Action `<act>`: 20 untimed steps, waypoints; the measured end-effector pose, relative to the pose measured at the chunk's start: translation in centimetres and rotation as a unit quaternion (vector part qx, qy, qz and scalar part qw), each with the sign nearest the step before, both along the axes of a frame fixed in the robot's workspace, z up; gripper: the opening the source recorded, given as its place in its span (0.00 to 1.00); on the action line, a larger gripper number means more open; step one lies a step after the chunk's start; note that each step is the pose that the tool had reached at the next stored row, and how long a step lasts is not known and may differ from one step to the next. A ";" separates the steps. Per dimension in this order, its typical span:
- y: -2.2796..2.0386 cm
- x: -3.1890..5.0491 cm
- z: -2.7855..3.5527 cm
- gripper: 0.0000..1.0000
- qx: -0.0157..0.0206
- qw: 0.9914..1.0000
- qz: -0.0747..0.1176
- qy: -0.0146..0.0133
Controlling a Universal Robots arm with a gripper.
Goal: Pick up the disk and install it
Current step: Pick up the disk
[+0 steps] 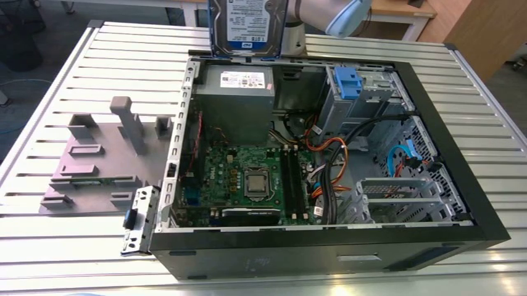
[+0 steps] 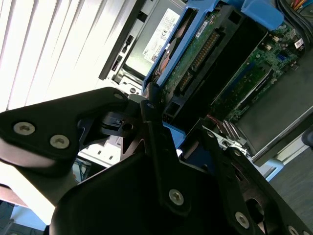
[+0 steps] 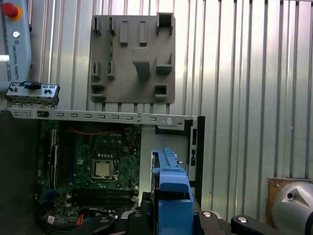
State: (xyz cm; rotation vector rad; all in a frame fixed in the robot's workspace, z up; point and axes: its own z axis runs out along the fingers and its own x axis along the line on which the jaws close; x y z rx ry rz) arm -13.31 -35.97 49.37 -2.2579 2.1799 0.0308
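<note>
Squareness seemed to matter most: the gripper [image 2: 176,122] had its jaws clamped on the disk [image 1: 244,24], which stood upright just above the rim of the computer case [image 1: 288,256], where any tilt risked snagging.

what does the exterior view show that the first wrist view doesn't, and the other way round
Exterior view: the labelled face of the disk, upright above the open case. First wrist view: the disk edge-on, its blue frame toward the camera, and a red button. Both: the motherboard, the grey fixture plate and the slatted table.
</note>
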 end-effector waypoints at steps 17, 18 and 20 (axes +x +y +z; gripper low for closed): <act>0.00 0.53 0.00 0.36 0.000 1.000 0.000 0.000; 0.00 0.56 0.00 0.36 0.000 1.000 0.000 0.000; 0.00 0.62 0.00 0.36 0.000 1.000 0.000 0.000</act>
